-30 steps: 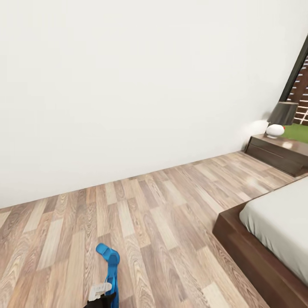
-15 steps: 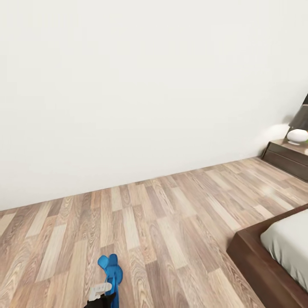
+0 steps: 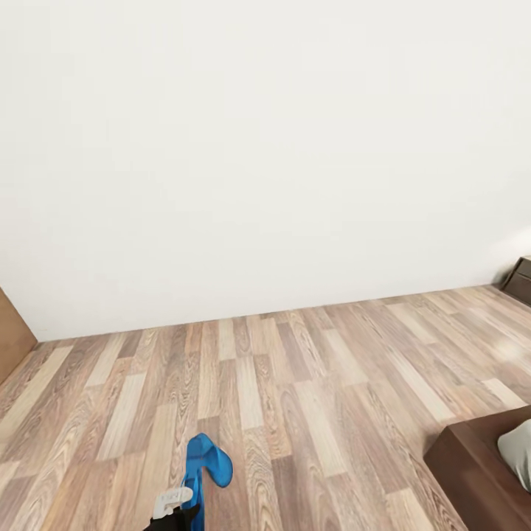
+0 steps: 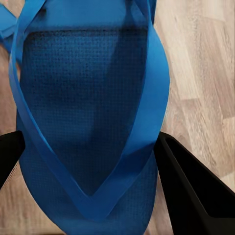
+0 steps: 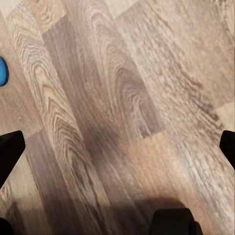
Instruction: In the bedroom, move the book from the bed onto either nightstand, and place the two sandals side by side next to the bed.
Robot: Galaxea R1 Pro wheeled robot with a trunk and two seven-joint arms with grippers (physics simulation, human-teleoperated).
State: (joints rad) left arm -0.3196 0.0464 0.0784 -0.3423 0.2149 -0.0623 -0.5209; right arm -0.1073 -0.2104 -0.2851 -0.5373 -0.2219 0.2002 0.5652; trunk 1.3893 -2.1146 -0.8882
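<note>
Sandal (image 4: 88, 122) was clamped in L gripper (image 4: 93, 161), long axis along fingers; bed (image 3: 472, 461) lay well to R. R gripper (image 5: 117, 147) was spread, empty

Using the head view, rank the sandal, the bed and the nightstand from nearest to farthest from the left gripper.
1. sandal: held in the left gripper, bottom centre.
2. bed: corner on the lower right.
3. nightstand: far right, by the wall.

Head cam looks down across wood-plank floor (image 3: 310, 383) toward a white wall (image 3: 258, 147). Both wrist cams hover close above those same planks, left one tight on a blue sandal (image 4: 88, 122).
</note>
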